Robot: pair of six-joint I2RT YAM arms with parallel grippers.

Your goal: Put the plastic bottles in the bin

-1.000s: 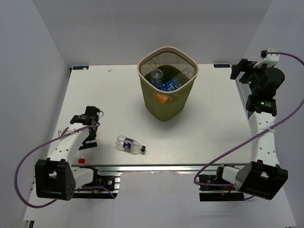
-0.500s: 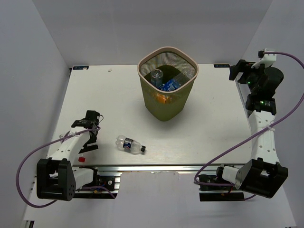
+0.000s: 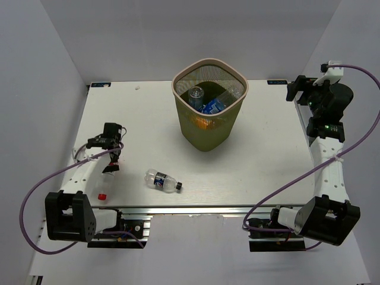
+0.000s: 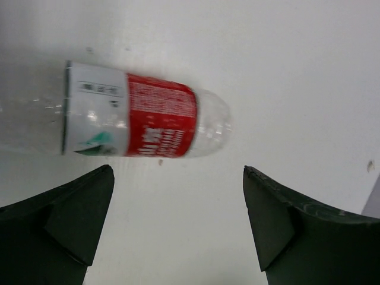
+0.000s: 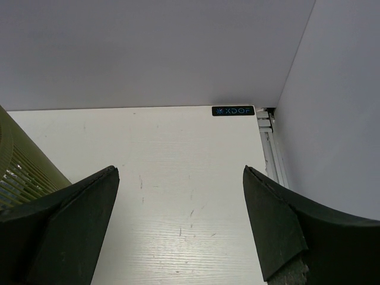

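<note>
— Two bottles lie by the table's (image 3: 267, 160) near edge; the red-labelled bottle (image 4: 142, 116) sits just beyond the left gripper (image 4: 178, 172), jaws spread; the blue-labelled bottle (image 3: 163, 181) lies nearby.
— Right gripper (image 5: 178, 172), spread too, hangs at the far right corner; the bin (image 3: 178, 77) stands mid-table, bare board around it.

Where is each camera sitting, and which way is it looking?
Top external: high above and behind the arms, looking down on the table, the bin and both arms.
Left wrist: on the left arm, looking down at the red-labelled bottle; the open left gripper frames the bottom.
Right wrist: on the right arm, looking across the table's far right corner to the wall; the open right gripper frames the bottom.
Shared: the bin's mesh side appears in the top and right wrist views.
</note>
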